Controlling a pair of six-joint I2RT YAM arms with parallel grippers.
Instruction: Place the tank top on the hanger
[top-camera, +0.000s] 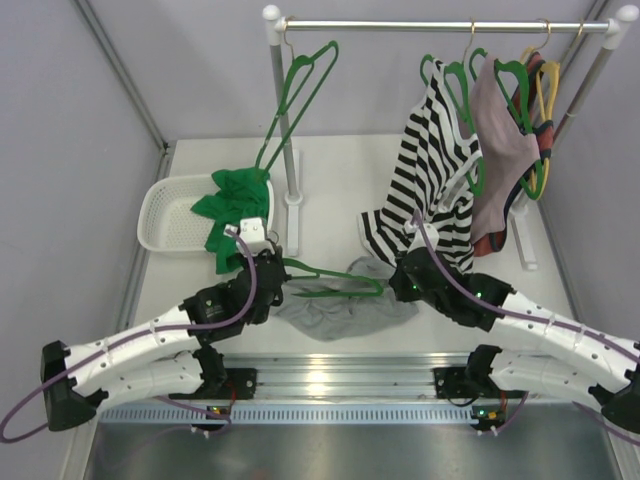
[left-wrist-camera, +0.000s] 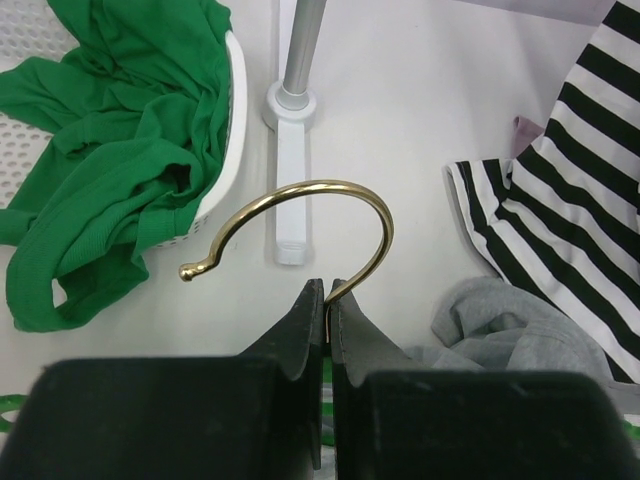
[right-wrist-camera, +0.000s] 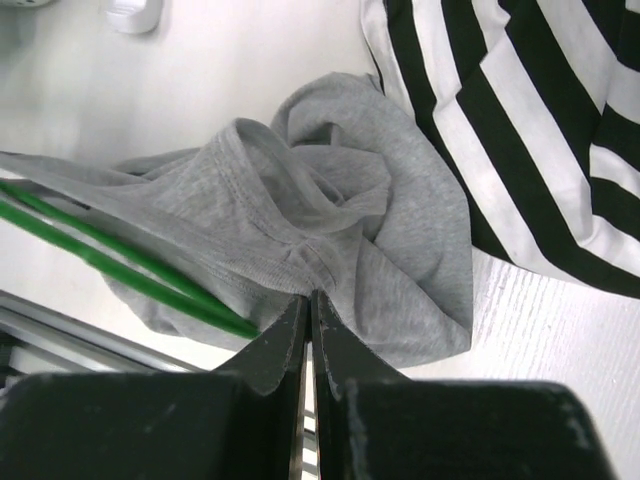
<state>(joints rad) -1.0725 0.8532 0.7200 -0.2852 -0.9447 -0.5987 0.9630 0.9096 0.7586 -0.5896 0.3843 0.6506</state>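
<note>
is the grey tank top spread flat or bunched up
Bunched up: the tank top lies in crumpled folds on the table, an arm of the hanger tucked into it, right end effector pinching its edge.

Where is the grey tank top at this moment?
In the top view, the tank top lies crumpled on the table at front centre, beside the striped top, the green hanger reaching into it.

Bright, even overhead light; soft faint shadows on white table (top-camera: 335, 175). Glare on aluminium rail (top-camera: 320, 385), 6 o'clock. All views sharp.
</note>
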